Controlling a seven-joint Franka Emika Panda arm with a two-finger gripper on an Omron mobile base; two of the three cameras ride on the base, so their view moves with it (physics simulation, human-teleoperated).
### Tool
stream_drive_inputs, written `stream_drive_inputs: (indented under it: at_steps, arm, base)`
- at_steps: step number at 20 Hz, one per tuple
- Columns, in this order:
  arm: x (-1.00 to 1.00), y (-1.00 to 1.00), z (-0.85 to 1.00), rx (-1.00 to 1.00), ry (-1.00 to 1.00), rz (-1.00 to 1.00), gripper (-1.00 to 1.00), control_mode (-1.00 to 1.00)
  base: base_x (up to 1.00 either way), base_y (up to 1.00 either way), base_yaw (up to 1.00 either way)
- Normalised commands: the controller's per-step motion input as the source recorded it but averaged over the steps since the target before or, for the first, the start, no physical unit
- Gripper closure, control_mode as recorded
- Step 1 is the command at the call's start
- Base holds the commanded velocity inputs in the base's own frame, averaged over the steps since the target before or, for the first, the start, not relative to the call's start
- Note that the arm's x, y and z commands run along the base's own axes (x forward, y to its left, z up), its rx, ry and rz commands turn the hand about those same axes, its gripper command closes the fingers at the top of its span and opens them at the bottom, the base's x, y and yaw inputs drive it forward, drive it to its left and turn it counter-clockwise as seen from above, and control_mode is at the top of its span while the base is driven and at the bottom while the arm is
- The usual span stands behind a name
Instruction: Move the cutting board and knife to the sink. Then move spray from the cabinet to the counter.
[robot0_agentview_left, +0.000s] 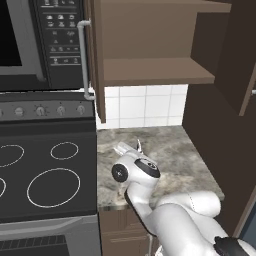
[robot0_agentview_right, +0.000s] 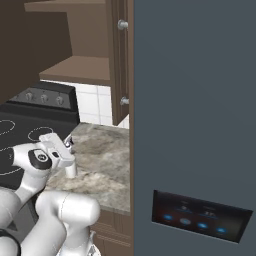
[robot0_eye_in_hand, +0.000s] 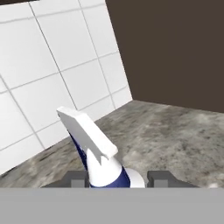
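End effector (robot0_eye_in_hand: 118, 178): bottom centre of hand view, fingers pinching spray (robot0_eye_in_hand: 94, 148).
Spray: low over surface (robot0_agentview_left: 170, 150), centre of left base view.
Cabinet (robot0_agentview_left: 155, 72): upper centre, door open.

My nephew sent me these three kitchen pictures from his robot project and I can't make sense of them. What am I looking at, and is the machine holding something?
It is a computer-drawn kitchen with one white robot arm. Two pictures are taken from cameras behind the arm, to its left and right; the third looks out from the hand itself.

The arm reaches over a stone counter beside a black stovetop. Above it hangs an open brown cabinet whose visible shelf is bare.

The gripper sits around a white spray bottle with a blue neck, its two dark fingers on either side. In the right camera the bottle's base stands on or just above the counter; I cannot tell which. It looks held, close to being set down.
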Motion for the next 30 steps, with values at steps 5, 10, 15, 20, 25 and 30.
stream_drive_inputs:
  at_steps: [5, 10, 15, 20, 25, 30]
  arm:
    - [0.00, -0.05, -0.20, 0.12, 0.00, 0.00, 1.00, -1.00]
    - [0.00, 0.00, -0.31, 0.09, 0.00, 0.00, 1.00, -1.00]
    - [0.00, 0.00, -0.42, 0.07, 0.00, 0.00, 1.00, -1.00]
    - [0.00, -0.10, -0.41, 0.07, 0.00, 0.00, 1.00, -1.00]
    - [-0.04, -0.08, -0.52, 0.06, 0.00, 0.00, 1.00, -1.00]
    - [-0.25, 0.00, -0.31, 0.05, 0.00, 0.00, -1.00, -1.00]
  base:
    - [0.00, 0.00, 0.00]
    - [0.00, 0.00, 0.00]
    - [0.00, 0.00, 0.00]
    - [0.00, 0.00, 0.00]
    - [0.00, 0.00, 0.00]
    - [0.00, 0.00, 0.00]
